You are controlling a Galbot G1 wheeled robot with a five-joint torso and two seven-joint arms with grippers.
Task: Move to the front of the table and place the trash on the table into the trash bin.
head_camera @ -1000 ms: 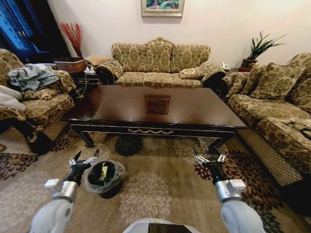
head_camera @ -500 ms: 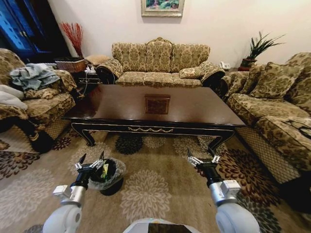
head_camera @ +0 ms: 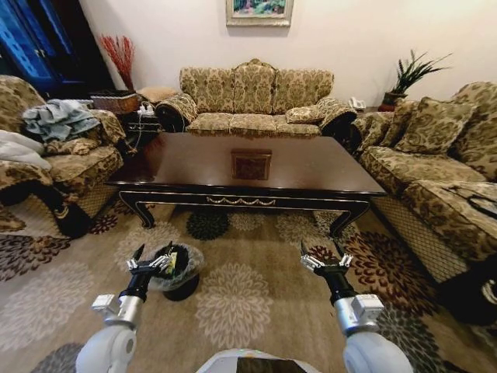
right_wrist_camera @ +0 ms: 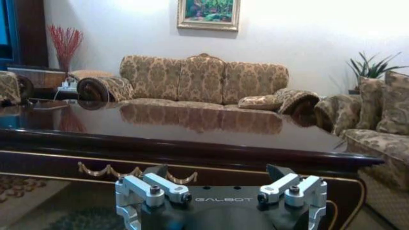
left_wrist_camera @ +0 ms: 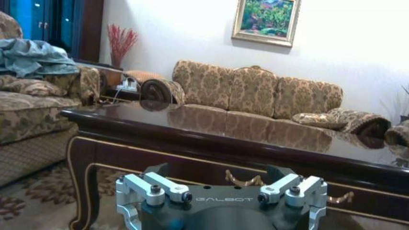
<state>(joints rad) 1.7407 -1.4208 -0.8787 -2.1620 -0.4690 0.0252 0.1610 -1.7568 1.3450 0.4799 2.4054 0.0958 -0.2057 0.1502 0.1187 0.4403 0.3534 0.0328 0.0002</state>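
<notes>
Trash bin (head_camera: 175, 266), small, round, black, lined with clear plastic, sits on the patterned carpet (head_camera: 241, 311) before the dark glossy wooden worktop (head_camera: 248, 167); left gripper (head_camera: 151, 259) hovers beside it, right gripper (head_camera: 324, 257) apart, both jaws open.

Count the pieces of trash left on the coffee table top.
0. The table top shows bare and glossy; some coloured items sit in the trash bin on the carpet beside the left gripper.

One table (head_camera: 311, 167), one trash bin (head_camera: 183, 273), two tools: left (head_camera: 152, 259), right (head_camera: 324, 258); three sofas, one painting.
</notes>
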